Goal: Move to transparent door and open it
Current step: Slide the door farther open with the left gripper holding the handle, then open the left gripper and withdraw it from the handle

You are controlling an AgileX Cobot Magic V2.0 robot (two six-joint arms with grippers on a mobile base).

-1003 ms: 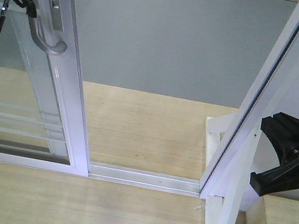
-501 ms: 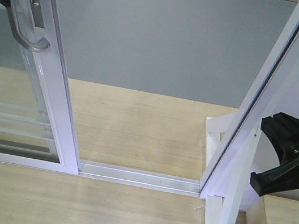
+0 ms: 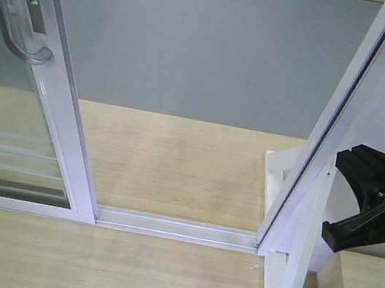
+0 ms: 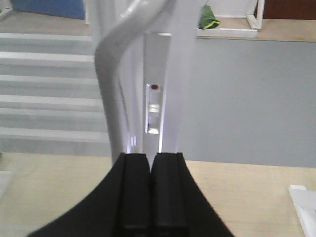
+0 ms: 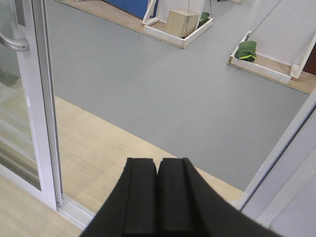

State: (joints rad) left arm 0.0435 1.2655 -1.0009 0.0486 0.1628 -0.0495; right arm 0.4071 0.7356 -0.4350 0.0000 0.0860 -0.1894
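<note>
While both claws, left claw (image 4: 150, 163) and right claw (image 5: 158, 170), sit pressed together, one transparent door (image 3: 50, 113) stands

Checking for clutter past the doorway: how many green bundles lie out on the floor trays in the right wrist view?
2: one green bundle in the tray at upper right, another partly hidden behind the wooden box in the middle tray. More may be out of frame.

The transparent door (image 3: 50, 113) stood at the left, its handle (image 3: 15, 33) on the stile nearest the gap. The floor track (image 3: 178, 227) ran right to the fixed frame (image 3: 327, 137), with the right gripper (image 3: 359, 209) just beyond it.
</note>
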